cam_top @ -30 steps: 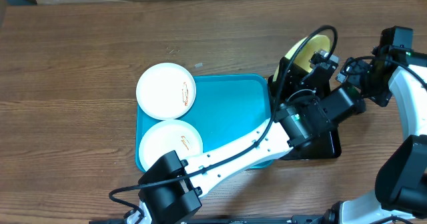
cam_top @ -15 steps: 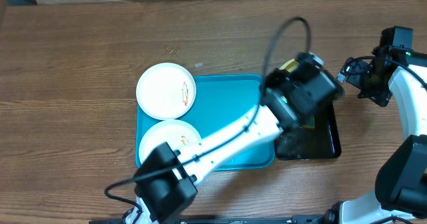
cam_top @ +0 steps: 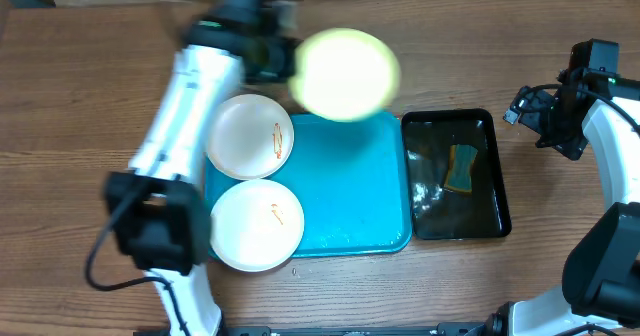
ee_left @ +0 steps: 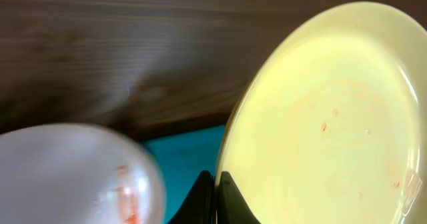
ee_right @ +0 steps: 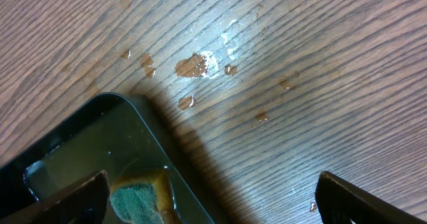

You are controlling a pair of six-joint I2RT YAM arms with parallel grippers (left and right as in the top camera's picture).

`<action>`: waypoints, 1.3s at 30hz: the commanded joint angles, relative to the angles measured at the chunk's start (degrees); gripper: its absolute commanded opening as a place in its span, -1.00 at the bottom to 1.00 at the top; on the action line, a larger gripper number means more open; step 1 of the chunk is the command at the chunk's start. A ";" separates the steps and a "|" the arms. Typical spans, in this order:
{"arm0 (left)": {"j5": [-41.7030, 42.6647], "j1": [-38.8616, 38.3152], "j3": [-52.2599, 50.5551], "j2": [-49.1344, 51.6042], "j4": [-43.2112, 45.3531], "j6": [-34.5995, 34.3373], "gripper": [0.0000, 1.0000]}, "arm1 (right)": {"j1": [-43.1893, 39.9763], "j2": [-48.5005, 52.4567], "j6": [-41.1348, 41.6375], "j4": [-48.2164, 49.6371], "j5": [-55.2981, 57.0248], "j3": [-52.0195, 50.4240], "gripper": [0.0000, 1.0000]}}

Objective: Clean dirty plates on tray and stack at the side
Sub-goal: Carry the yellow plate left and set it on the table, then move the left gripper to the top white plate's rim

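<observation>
Left gripper (ee_left: 215,196) clamped on rim of yellow-green plate (cam_top: 345,74), blurred, above tray (cam_top: 350,196) at its 12 o'clock edge. White plates (cam_top: 250,136) sat at tray's 9 o'clock side. Right gripper (ee_right: 213,201) gaped, empty. Best handling: firm pinch, plate level, set down on bare wood beside tray.

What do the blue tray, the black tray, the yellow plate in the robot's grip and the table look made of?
Blue tray: probably plastic, smooth, uniform colour, moulded rounded corners. Black tray: likely glossy plastic, reflecting light. Yellow plate, pinched in the left gripper: glossy, plastic or glazed ceramic; cannot tell. Table: wood or wood-look laminate, with visible grain, droplets beading.
</observation>
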 commanded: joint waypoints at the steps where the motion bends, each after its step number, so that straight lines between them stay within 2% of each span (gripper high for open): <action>1: 10.23 12.24 1.44 0.04 -2.40 1.97 -0.92 | -0.33 -0.02 0.24 0.31 -0.11 0.72 1.00; 5: -0.94 27.21 1.38 0.42 -3.82 2.05 -0.92 | -0.33 -0.02 0.22 0.31 -0.11 0.72 1.00; 8: -6.08 33.99 1.38 1.14 -3.10 1.29 -0.92 | -0.33 -0.02 0.22 0.31 -0.11 0.72 1.00; 12: -8.33 39.85 1.01 2.75 -1.77 0.85 -0.92 | -0.33 -0.02 0.22 0.31 -0.11 0.72 1.00; 24: -9.94 40.74 -1.29 12.70 2.64 0.90 -0.92 | -0.33 -0.02 0.22 0.31 -0.11 0.72 1.00; 30: -9.92 40.68 -1.29 13.46 3.45 1.16 -0.90 | -0.33 -0.02 0.22 0.31 -0.11 0.72 1.00; 31: -9.88 40.68 -1.27 13.46 3.43 1.36 -0.83 | -0.33 -0.02 0.22 0.31 -0.11 0.72 1.00; 32: -9.46 40.68 -1.27 13.46 3.28 1.64 -0.62 | -0.33 -0.02 0.24 0.31 -0.11 0.72 1.00; 33: -8.37 40.68 -1.20 13.46 2.91 1.81 -0.28 | -0.33 -0.02 0.22 0.31 -0.11 0.72 1.00; 34: -6.08 40.68 -0.94 13.44 2.47 2.51 -0.11 | -0.33 -0.02 0.24 0.33 -0.11 0.72 1.00; 37: -1.70 40.65 1.20 13.22 0.20 3.52 0.05 | -0.33 -0.02 0.24 0.31 -0.11 0.72 1.00; 39: -1.79 40.41 3.26 12.79 -3.06 4.09 0.07 | -0.33 -0.02 0.24 0.31 -0.11 0.72 1.00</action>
